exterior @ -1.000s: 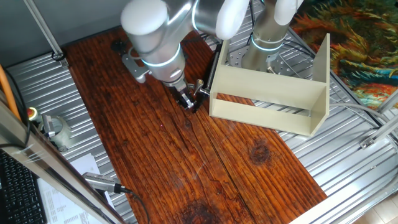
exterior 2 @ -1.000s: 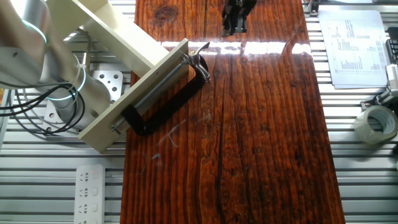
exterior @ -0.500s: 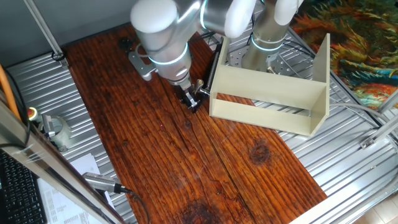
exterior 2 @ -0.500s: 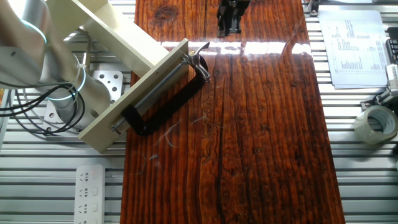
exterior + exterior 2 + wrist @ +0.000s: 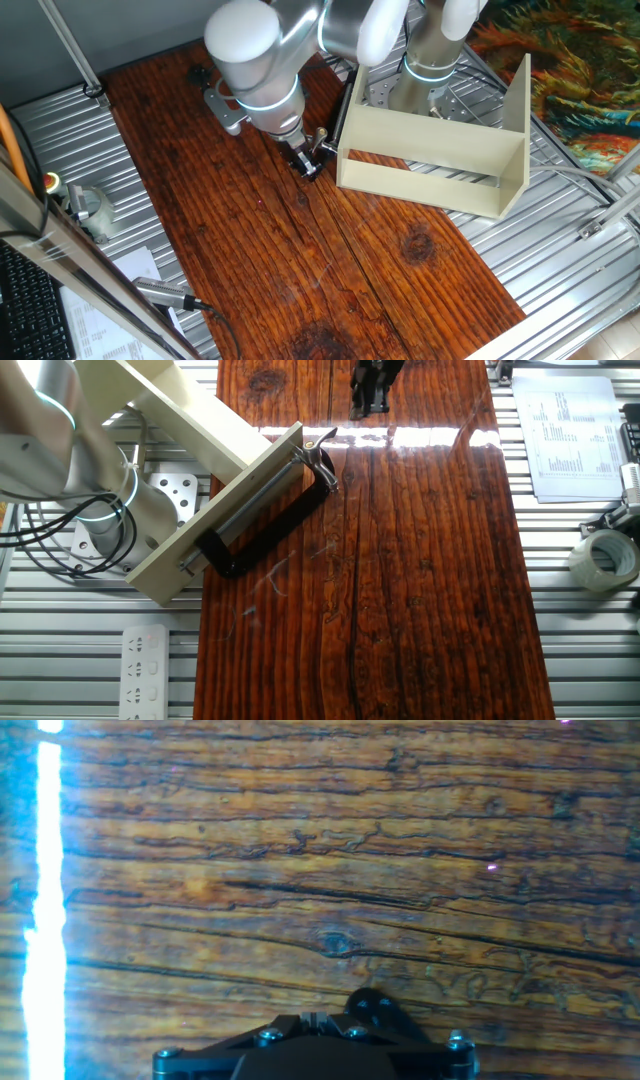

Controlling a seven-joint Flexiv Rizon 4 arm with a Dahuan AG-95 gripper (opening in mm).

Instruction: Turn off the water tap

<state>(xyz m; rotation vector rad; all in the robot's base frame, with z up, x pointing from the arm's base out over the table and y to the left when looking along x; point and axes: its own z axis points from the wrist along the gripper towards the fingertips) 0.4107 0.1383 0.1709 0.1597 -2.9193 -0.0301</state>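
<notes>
The water tap [image 5: 320,139] is a small silvery faucet at the near corner of a thin black panel [image 5: 343,108] on the side of a cream box. It also shows in the other fixed view [image 5: 321,443], at the end of a black C-clamp [image 5: 262,528]. My gripper [image 5: 306,166] points down at the wooden table just left of the tap, and it does not touch the tap, but I cannot tell if it touches the table. Its dark fingers look closed together and empty. In the other fixed view my gripper [image 5: 373,388] stands a little beyond the tap. The hand view shows only wood grain and my gripper [image 5: 318,1017]; the tap is out of view there.
The cream open box [image 5: 440,160] lies on the table's right edge beside the robot base [image 5: 430,60]. A tape roll [image 5: 603,560], printed sheets [image 5: 570,430] and a power strip [image 5: 145,660] lie off the wooden board [image 5: 420,590].
My gripper has shifted a little sideways near the tap, right and then slightly back. The tap and the clamp have not moved.
</notes>
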